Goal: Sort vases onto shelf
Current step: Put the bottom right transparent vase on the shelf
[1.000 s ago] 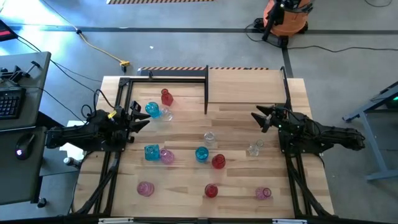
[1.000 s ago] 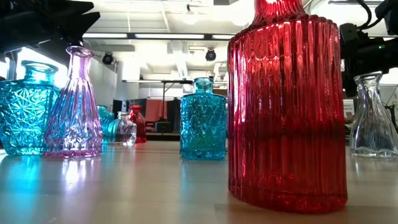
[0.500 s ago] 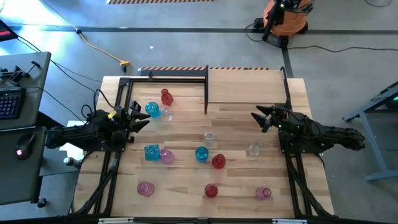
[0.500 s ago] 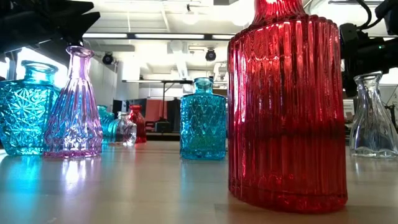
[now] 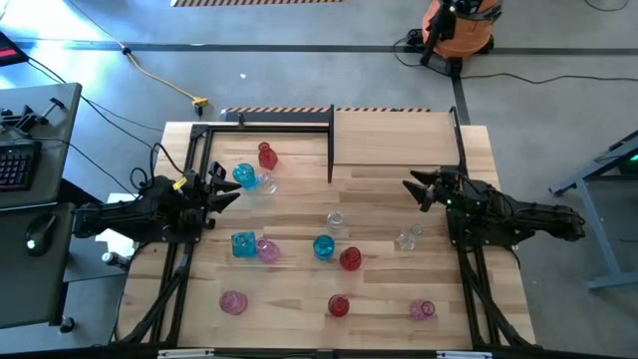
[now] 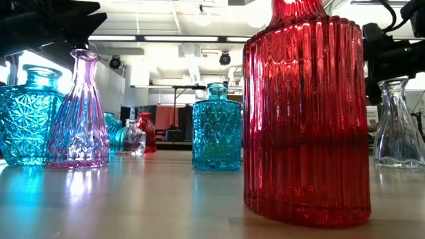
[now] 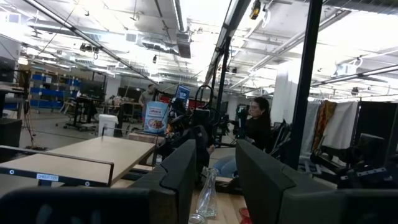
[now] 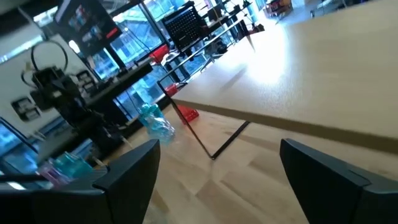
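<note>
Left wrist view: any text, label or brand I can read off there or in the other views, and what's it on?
No text can be read.
White label on the black bar of the shelf: print too small.
Blue-and-white sign in the room behind: blurred.
Vases: no labels visible.

1. The table (image 5: 299,299) is planked wood, smooth, with a soft sheen that mirrors the glass in the low view.
2. The shelf (image 5: 394,135) is paler, smooth wood edged with thin matt black metal bars (image 5: 330,145).
3. The ribbed red vase (image 6: 305,113) is glossy translucent glass with vertical ridges.
4. The turquoise vase (image 6: 216,129) and the pink vase (image 6: 78,113) are shiny glass cut in diamond facets.
5. The clear vase (image 6: 397,126) is smooth, transparent glass.
6. The left pincer (image 7: 214,186) fingers look matt dark plastic.
</note>
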Robot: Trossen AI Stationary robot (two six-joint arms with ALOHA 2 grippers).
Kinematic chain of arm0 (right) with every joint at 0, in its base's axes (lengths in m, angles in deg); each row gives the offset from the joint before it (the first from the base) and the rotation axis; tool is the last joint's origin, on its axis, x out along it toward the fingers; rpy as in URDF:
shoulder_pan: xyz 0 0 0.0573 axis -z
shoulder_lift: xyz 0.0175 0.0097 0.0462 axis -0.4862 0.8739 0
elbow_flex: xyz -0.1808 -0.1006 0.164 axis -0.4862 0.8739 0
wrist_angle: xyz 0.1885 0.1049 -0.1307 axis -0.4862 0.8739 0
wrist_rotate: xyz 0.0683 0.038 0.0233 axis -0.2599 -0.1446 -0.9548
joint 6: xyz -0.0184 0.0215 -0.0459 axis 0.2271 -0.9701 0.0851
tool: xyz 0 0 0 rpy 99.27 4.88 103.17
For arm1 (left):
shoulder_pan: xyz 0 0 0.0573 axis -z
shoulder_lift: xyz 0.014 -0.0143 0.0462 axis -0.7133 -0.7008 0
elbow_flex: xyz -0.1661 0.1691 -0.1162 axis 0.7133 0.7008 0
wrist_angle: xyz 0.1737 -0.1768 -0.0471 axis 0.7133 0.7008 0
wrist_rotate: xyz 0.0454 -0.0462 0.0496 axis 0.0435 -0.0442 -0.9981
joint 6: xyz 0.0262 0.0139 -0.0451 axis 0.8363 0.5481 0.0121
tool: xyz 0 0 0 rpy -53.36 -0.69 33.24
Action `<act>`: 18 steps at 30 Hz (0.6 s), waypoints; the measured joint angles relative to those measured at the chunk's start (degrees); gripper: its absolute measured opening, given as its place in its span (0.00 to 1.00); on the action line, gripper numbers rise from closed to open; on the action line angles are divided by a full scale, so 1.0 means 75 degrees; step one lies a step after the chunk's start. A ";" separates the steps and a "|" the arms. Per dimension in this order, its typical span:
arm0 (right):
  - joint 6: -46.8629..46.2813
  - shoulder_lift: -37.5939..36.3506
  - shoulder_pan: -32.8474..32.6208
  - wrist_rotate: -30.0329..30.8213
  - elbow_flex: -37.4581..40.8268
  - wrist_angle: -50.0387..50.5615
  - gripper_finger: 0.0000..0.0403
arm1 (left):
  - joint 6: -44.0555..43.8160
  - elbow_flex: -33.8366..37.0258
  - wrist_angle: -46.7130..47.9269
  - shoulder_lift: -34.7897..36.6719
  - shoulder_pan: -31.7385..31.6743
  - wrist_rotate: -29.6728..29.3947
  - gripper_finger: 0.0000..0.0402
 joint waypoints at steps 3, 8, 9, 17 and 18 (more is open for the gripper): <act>-0.0496 0.0000 0.0000 -0.0007 -0.0001 -0.0004 0.80 | 0.0000 0.0001 0.0000 0.0001 -0.0001 0.0000 0.26; -0.0858 0.0000 0.0000 -0.0543 0.0001 -0.0400 0.80 | 0.0002 -0.0001 -0.0001 0.0002 -0.0001 -0.0001 0.26; -0.0787 -0.0002 0.0000 -0.0741 -0.0018 -0.0511 0.80 | 0.0001 0.0000 -0.0001 0.0002 -0.0001 0.0000 0.26; -0.0185 0.0012 -0.0003 -0.1137 -0.0971 -0.0676 0.80 | 0.0001 0.0001 -0.0001 0.0002 0.0000 0.0000 0.26; -0.0081 0.0014 -0.0003 -0.1135 -0.1139 -0.0679 0.80 | 0.0000 -0.0001 -0.0002 0.0001 -0.0002 -0.0002 0.26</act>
